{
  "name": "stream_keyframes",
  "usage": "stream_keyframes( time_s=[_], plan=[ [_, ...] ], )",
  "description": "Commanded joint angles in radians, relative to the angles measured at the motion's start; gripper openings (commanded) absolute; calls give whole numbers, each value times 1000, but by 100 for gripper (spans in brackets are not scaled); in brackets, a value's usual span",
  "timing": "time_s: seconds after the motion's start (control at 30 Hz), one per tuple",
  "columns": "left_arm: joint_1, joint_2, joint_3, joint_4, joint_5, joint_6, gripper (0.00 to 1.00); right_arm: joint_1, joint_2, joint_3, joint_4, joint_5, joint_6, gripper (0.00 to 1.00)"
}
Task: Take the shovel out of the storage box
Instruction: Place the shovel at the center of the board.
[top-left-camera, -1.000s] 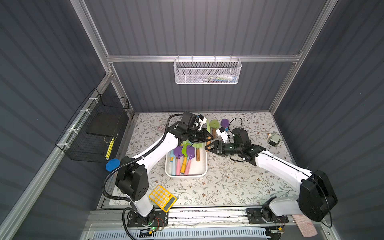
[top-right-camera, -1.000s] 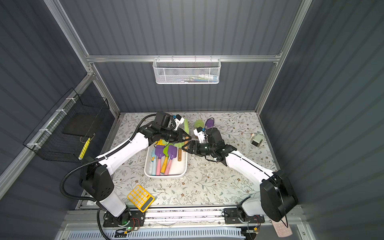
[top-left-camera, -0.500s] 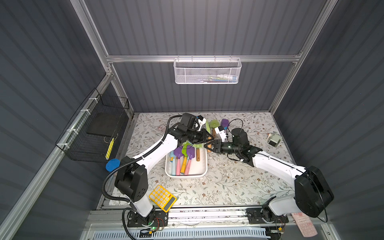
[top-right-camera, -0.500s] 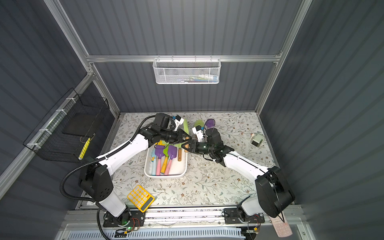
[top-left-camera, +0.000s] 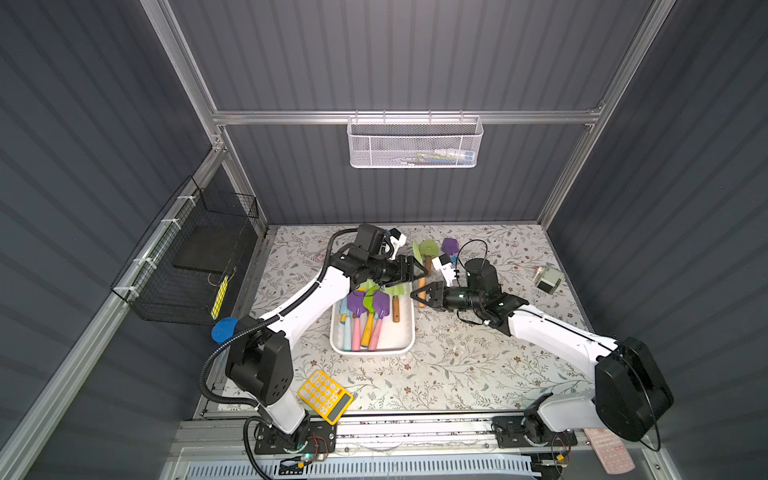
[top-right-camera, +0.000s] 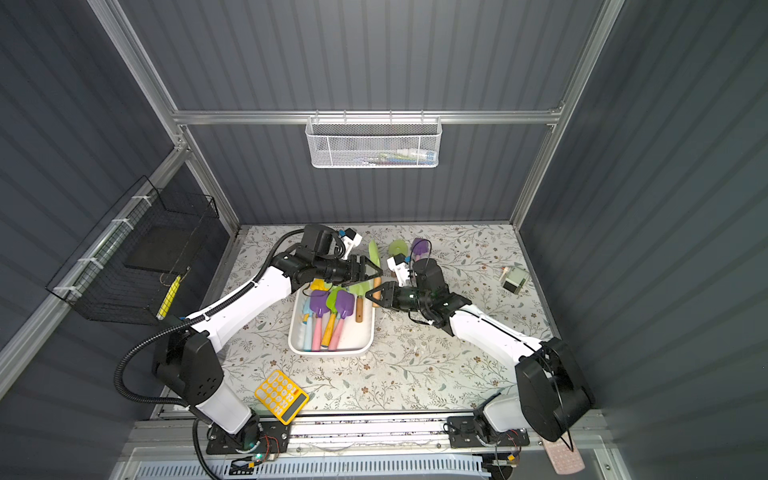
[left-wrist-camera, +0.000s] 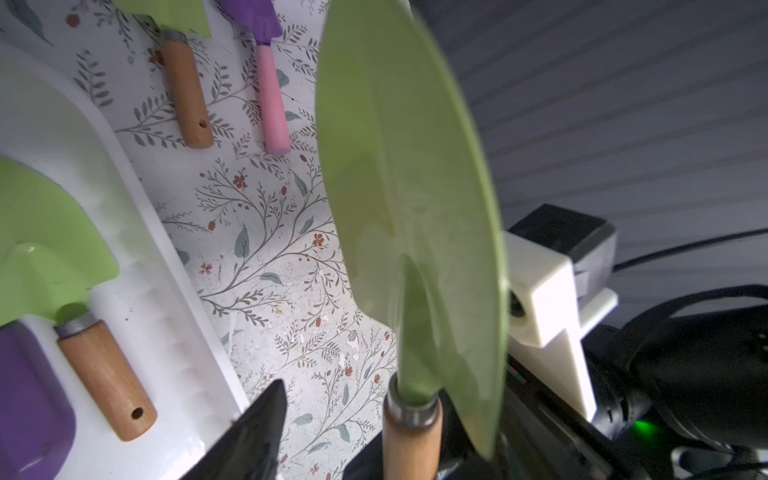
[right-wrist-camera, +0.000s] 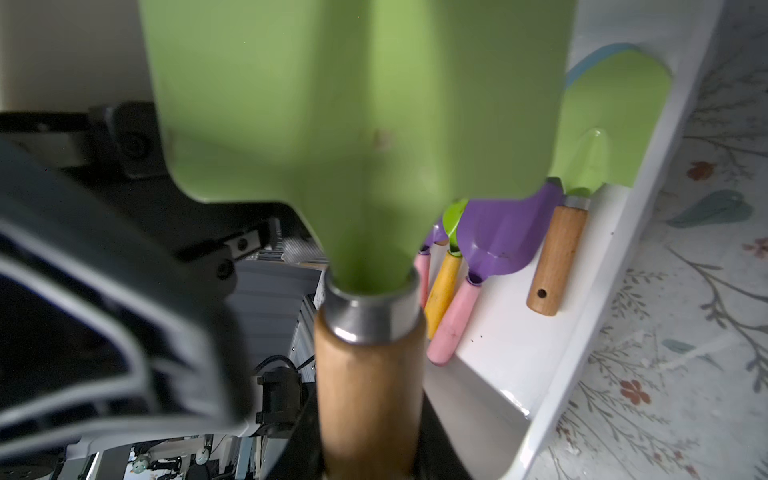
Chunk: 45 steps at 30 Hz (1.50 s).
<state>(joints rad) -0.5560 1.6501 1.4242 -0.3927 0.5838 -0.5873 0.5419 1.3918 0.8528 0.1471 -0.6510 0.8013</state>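
"Top views first: which step is this?"
"A handover, I'd say. On the table (top-left-camera: 457, 365) sits the box (top-left-camera: 397, 336) with other shovels (top-left-camera: 365, 316) inside. Two loose shovels (top-left-camera: 430, 249) lie on the table beyond it. The shovel (top-right-camera: 373, 254), with a green blade and a wooden handle, hangs in the air just outside the box's far corner, between the two arms."
"Who has it?"
"The right gripper (top-left-camera: 420, 296). Its jaws are closed on the wooden handle, which the right wrist view shows running straight out from between them. The left gripper (top-left-camera: 417, 271) is spread wide about the handle. In the left wrist view one finger (left-wrist-camera: 249, 436) stands clear of the wood, and I can't make out the other side."
"So it's out of the box. Next?"
"Probably the right arm draws it away from the left jaws without knocking the blade. Then it carries the shovel to bare table, lowers it flat and opens."
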Motion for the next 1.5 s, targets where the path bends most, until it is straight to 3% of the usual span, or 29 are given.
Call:
stream_keyframes(
  time_s=[0.0,0.23,0.33,0.43,0.63,0.97,1.47],
  plan=[
    [21,-57,46,-62,-21,48,77,-39,-28,20,-122,45,-66,3],
    [29,-62,61,-260,-311,203,78,-216,32,210,-528,209,-288,5],
    [28,-41,42,-306,-411,234,78,-269,127,331,-709,382,-384,4],
    [29,-35,3,-297,-434,247,78,-297,244,455,-816,528,-443,4],
    [28,-36,-101,-241,-394,235,78,-337,524,707,-903,634,-497,4],
    [28,-100,-203,-242,-400,249,78,-403,886,1115,-1070,639,-548,5],
    [30,-108,-233,-224,-404,237,78,-411,1087,1381,-1185,565,-562,7]
  ],
)
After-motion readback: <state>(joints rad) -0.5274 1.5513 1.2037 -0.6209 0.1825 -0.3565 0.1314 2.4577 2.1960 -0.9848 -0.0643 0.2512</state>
